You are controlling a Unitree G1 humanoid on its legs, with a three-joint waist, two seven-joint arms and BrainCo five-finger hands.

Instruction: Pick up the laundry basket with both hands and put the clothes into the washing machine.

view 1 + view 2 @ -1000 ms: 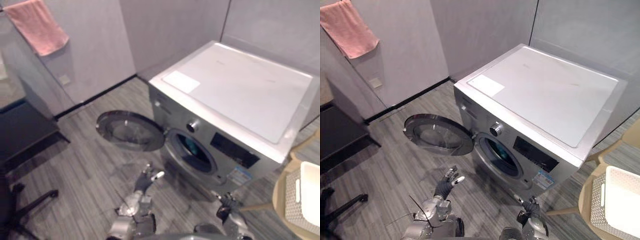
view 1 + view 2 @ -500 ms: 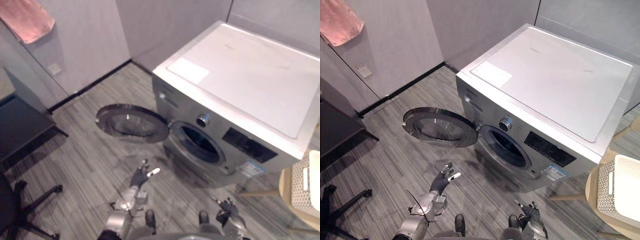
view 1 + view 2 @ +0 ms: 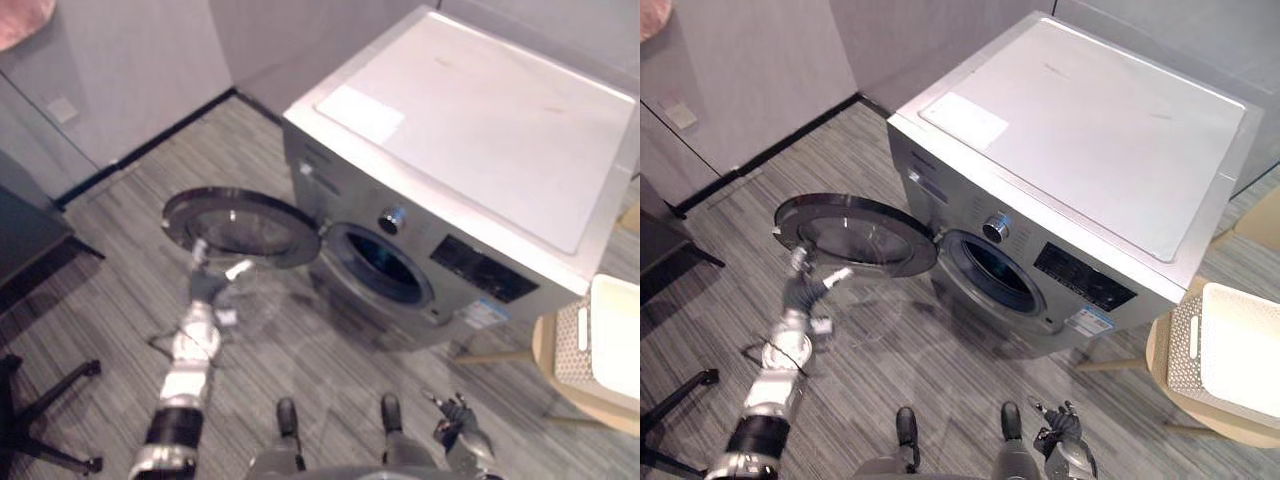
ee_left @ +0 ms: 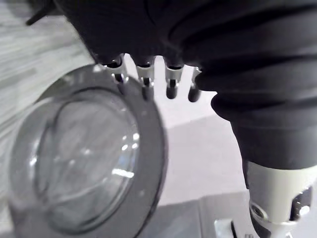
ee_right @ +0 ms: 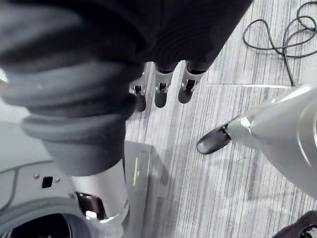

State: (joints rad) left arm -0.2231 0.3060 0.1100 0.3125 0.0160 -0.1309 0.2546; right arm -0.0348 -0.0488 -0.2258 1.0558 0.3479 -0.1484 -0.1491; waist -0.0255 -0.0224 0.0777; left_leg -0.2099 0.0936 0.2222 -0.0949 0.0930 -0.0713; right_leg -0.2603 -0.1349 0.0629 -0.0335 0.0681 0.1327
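The silver washing machine [image 3: 480, 130] stands ahead with its round glass door [image 3: 240, 225] swung open to the left and the dark drum opening [image 3: 385, 270] exposed. My left hand [image 3: 205, 288] reaches out just below the door's rim, fingers straight and holding nothing; the left wrist view has the door [image 4: 84, 163] right past my fingertips [image 4: 143, 89]. My right hand [image 3: 1060, 428] hangs low by my side, fingers relaxed and empty. The white laundry basket [image 3: 1240, 350] rests on a round tan stool [image 3: 1160, 370] to the right of the machine, away from both hands.
A black office chair base [image 3: 50, 400] and a dark desk [image 3: 20, 240] stand at the left. A pink towel [image 3: 20, 15] hangs on the grey wall at the top left. Striped grey floor [image 3: 300, 350] lies in front of the machine.
The camera has shifted, so the whole scene slid. My left arm has stretched forward and up, to just under the open door. My right hand stays low.
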